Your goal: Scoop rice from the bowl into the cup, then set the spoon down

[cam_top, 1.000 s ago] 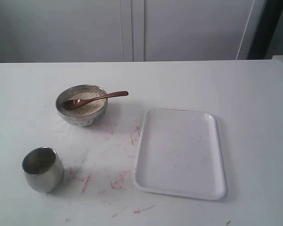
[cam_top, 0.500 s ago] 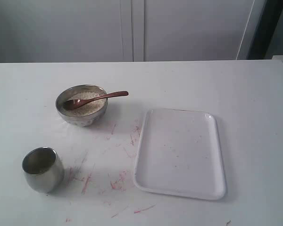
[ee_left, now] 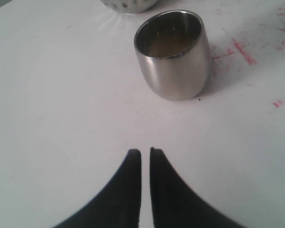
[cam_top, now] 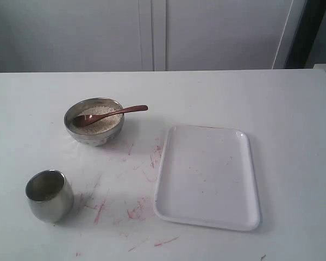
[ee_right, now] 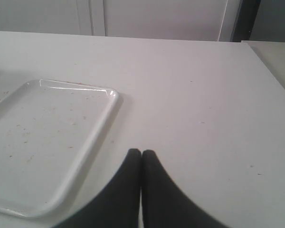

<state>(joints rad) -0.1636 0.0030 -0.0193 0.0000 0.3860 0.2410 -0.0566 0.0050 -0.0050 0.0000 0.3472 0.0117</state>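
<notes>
The steel bowl (cam_top: 75,132) stands on the table at the back left, filled with off-white rice (cam_top: 104,124). The dark wooden spoon (cam_top: 117,112) lies in it, its scoop on the rice and its handle over the rim toward the right. The cup (cam_top: 50,196) stands upright at the front left, well apart from the bowl. In the left wrist view the cup (ee_left: 175,71) is a short way ahead of my left gripper (ee_left: 145,151), whose jaws are shut to a thin slit with nothing in them. My right gripper (ee_right: 141,152) is shut and empty beside the tray. Neither gripper shows in the exterior view.
A white rectangular tray (cam_top: 206,176) lies to the right of the bowl and cup; the right wrist view shows its rim (ee_right: 92,137). Red smears (cam_top: 100,209) mark the tabletop between cup and tray. A white cabinet wall stands behind the table.
</notes>
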